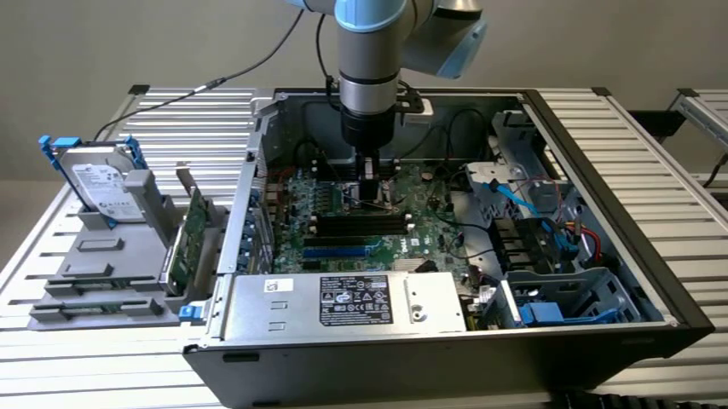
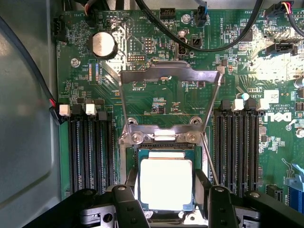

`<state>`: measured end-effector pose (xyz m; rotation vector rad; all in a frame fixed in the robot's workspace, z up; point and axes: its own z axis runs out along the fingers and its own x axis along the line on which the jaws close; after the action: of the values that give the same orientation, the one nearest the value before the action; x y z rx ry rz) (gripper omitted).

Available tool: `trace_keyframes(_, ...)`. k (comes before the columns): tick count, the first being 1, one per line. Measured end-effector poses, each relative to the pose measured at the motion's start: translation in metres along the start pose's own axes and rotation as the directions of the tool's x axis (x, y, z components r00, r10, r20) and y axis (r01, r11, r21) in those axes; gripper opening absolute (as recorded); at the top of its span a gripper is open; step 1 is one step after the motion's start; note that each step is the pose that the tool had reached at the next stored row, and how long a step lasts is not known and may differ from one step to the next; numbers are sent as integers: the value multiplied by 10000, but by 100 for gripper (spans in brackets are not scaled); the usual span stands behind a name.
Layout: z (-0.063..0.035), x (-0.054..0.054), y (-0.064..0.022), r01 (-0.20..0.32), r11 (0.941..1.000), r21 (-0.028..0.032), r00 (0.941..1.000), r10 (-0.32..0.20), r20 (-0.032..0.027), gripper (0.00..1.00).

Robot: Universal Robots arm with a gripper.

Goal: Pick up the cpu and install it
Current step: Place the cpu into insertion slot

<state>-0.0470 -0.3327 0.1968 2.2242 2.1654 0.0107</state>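
In the pincer (image 2: 165, 192) — the cpu (image 2: 165, 178), one edge hidden.

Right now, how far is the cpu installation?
Done: the cpu is at the socket on the motherboard. In hand: the gripper clasps its two sides. Left: the load plate stands open; whether the cpu is seated I cannot tell.

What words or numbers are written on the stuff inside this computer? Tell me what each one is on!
"DELL": white letters on the green motherboard.
Other tiny white print on the motherboard: too small to read.
Black label on the silver power supply box: too small to read.
White label on the hard drive: too small to read.
Metal top of the cpu: no words I can read.
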Motion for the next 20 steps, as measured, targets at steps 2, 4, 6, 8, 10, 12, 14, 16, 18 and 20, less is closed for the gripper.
trace_keyframes(2,0,1,1,1,10000,0,10000,-1,11,55)
trace_keyframes(4,1,3,2,1,10000,-1,10000,-1,23,55)
trace_keyframes(6,2,4,3,2,10000,-1,10000,-2,34,55)
trace_keyframes(8,2,4,3,2,10000,-1,10000,-2,44,55)
trace_keyframes(10,2,5,3,2,10000,-1,10000,-2,54,55)
trace_keyframes(12,2,5,3,3,10000,-1,10000,-3,66,55)
trace_keyframes(14,3,7,3,3,10000,-2,10000,-3,76,55)
trace_keyframes(16,4,9,3,3,10000,-2,10000,-3,85,55)
trace_keyframes(18,4,13,3,3,10000,-3,10000,-3,98,55)
trace_keyframes(20,5,17,2,4,10000,-3,9999,-4,114,55)
